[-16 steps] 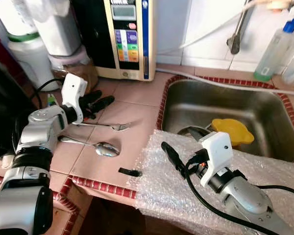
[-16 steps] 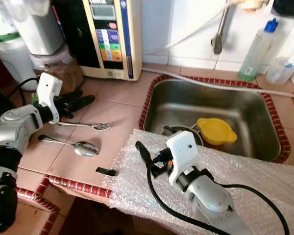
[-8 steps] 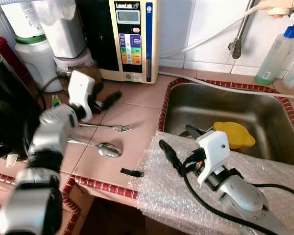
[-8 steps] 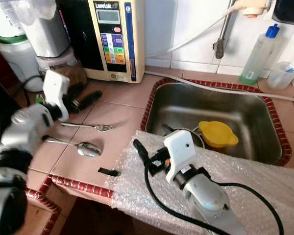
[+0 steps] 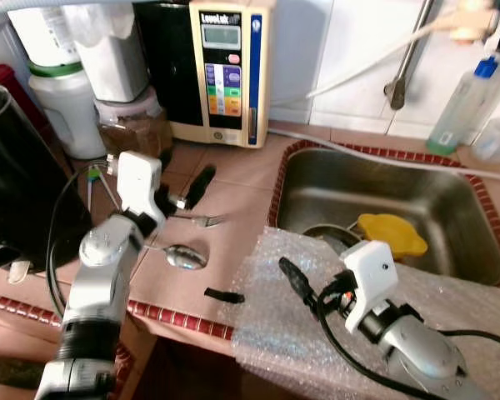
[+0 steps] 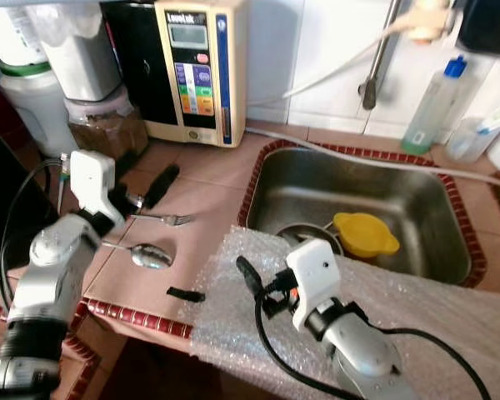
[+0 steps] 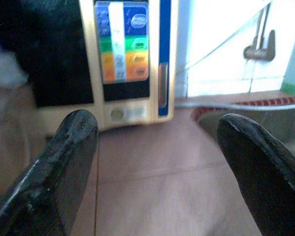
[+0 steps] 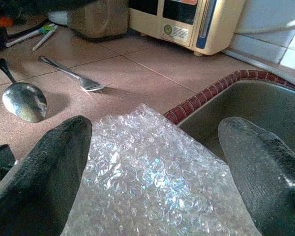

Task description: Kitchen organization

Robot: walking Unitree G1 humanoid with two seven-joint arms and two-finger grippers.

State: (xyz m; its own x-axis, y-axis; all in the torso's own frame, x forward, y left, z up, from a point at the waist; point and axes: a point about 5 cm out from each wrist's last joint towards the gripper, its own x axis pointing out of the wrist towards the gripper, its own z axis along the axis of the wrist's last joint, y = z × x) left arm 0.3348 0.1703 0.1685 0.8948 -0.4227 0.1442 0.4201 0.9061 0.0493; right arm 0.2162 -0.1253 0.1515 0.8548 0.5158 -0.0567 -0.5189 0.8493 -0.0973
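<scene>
Both hands empty over a cluttered tabletop by the sink.

The left hand hovers wide open above the fork and spoon on the tiled tabletop; a low sweep could knock them toward the sink. The right hand, fingers also spread wide, rests over loose bubble wrap overhanging the edge; it could drag the sheet off.
</scene>
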